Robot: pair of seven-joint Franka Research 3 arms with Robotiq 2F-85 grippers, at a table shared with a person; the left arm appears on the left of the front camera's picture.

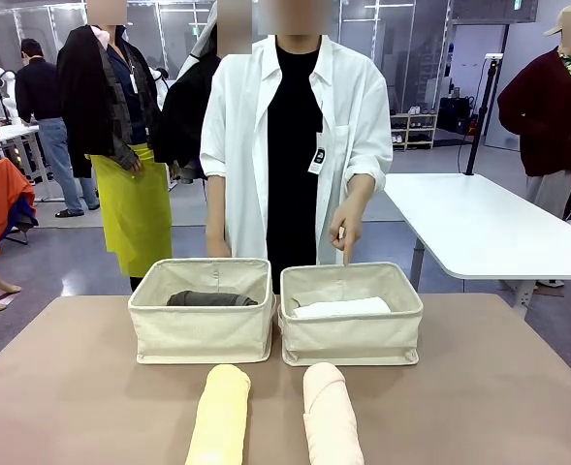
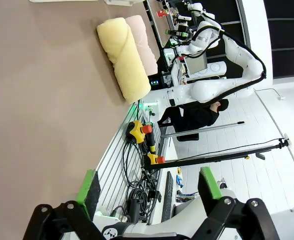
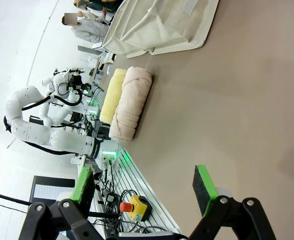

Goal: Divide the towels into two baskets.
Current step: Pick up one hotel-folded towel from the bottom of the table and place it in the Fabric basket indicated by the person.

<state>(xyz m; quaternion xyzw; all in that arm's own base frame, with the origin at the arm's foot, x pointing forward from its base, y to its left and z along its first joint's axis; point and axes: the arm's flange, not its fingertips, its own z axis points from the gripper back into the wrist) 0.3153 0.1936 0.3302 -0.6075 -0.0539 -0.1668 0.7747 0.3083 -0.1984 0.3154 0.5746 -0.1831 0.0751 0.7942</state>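
Two cream canvas baskets stand side by side mid-table. A dark grey towel lies in the left basket; a white towel lies in the right basket, above whose far rim the person's hand points down. A pale yellow towel and a peach-pink towel lie rolled on the table in front of the baskets. My left gripper hangs open beyond the table's near edge, far from the rolls. My right gripper is open over the near table edge, nothing between its pads.
The brown tabletop spreads wide around the baskets. Past its near edge lie cables and yellow emergency-stop boxes. A white table stands behind at right, with people in the background.
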